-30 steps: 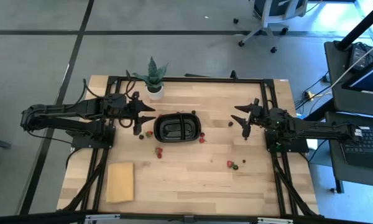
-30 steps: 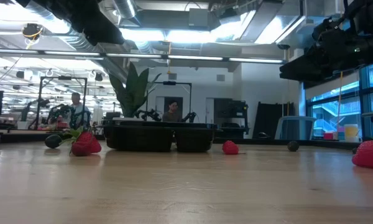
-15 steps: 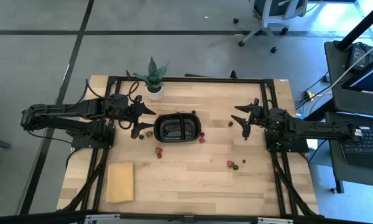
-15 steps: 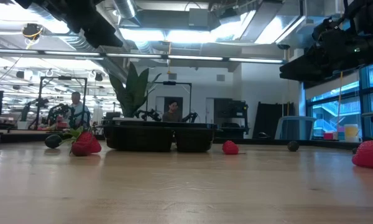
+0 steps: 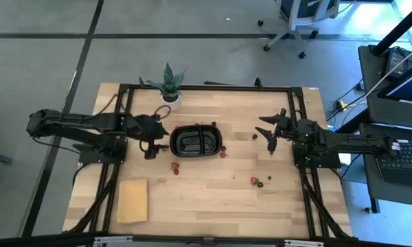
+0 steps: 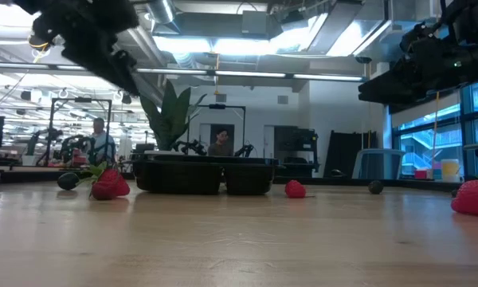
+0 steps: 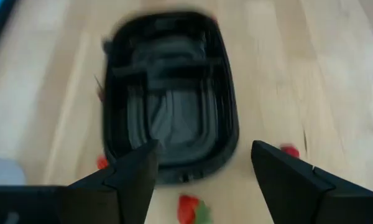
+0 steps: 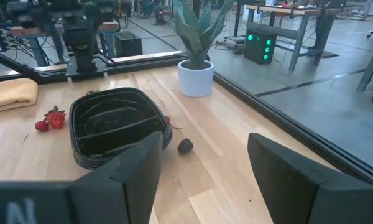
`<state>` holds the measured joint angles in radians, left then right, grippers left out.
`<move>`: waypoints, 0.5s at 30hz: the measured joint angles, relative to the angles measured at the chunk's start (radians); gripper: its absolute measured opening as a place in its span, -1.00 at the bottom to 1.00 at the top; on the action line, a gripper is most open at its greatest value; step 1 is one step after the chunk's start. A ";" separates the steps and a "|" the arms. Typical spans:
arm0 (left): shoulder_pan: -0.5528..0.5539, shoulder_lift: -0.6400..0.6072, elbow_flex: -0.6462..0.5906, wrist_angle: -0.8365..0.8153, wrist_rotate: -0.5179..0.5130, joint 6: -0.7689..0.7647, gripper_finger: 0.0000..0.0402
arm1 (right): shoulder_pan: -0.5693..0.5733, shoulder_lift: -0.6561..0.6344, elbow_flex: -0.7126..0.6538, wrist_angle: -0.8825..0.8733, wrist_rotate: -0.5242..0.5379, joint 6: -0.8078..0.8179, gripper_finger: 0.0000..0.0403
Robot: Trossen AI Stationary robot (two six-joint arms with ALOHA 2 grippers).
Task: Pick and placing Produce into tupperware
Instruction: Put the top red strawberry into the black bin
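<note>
The left claw hangs with its fingers spread wide and nothing between them, just beside the left end of the tupperware, which sits empty near the middle of the tabletop. The produce lies scattered around the tray: a strawberry directly ahead of the left claw's fingers, further pieces at the tray's near side and right end, and a small cluster toward the right front. Risk one: a descent here may clip the tray rim and push the light tray across the wood (nothing anchors it), since the target berry lies close against the wall. Risk two: soft fruit may roll or bruise under a hard closure. Open room is ample on the front half of the tabletop; the folded tan cloth occupies the front left corner only. Farther off, the right claw waits open and empty, well apart from the tray. The potted plant stands at the rear edge, limiting approach from behind.
</note>
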<state>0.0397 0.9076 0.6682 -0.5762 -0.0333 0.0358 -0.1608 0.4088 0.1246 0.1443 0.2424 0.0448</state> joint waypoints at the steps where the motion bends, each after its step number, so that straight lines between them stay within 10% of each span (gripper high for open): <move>1: -0.006 0.012 0.000 -0.015 -0.001 -0.020 0.23 | 0.000 0.000 0.000 0.000 0.000 0.000 0.18; 15: -0.016 0.197 0.000 -0.115 -0.077 -0.203 0.23 | 0.000 0.000 0.000 0.000 0.001 0.002 0.18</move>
<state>0.0235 1.1043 0.6682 -0.6913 -0.1108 -0.1672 -0.1608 0.4087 0.1246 0.1444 0.2431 0.0467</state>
